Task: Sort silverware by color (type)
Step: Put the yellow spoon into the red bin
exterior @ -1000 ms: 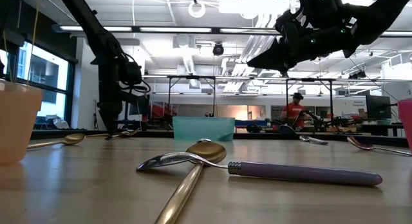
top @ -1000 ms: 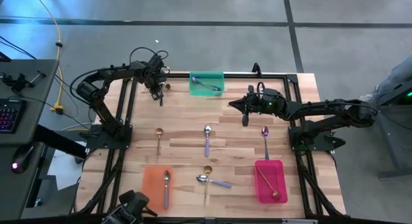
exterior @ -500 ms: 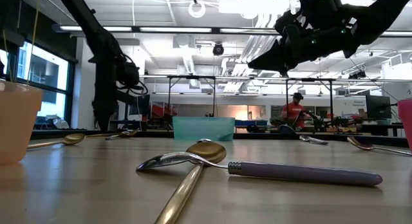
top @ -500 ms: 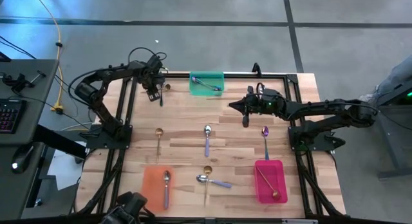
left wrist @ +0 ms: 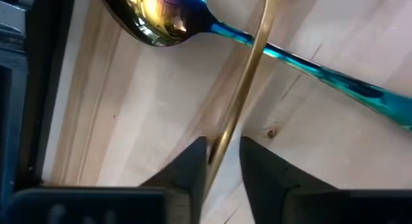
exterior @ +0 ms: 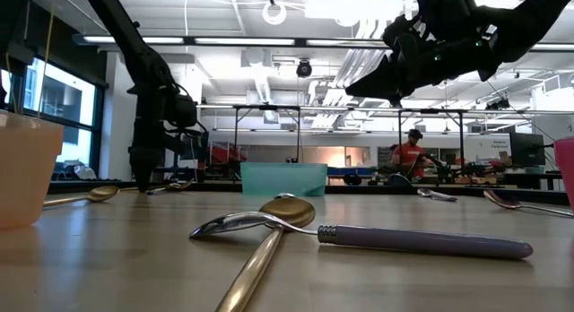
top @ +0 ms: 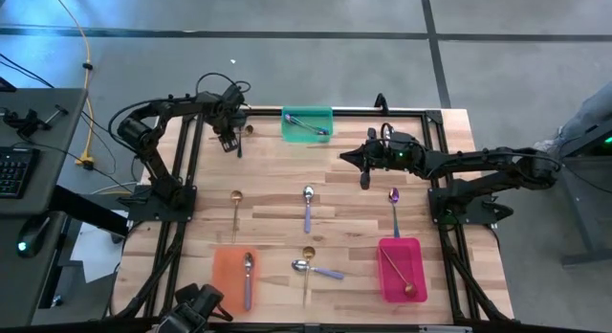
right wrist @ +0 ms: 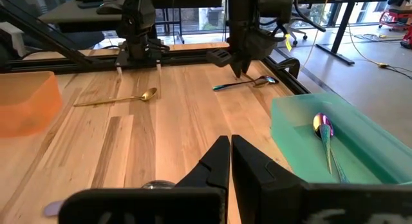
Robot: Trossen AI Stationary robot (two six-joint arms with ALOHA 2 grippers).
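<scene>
Two matte-black jointed arms, left arm [top: 163, 118] at frame left with looping black cables near its wrist, right arm [top: 469, 164] at frame right — small green lights glowing, blunt dark fingers [right wrist: 215, 161].

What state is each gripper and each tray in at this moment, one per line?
Left gripper: open, astride the handle of the gold spoon, not visibly clamped.
Right gripper: shut, empty, hovering above the table.
Green tray: holds two iridescent utensils.
Orange tray: holds one silver spoon.
Pink tray: holds one copper spoon.
</scene>
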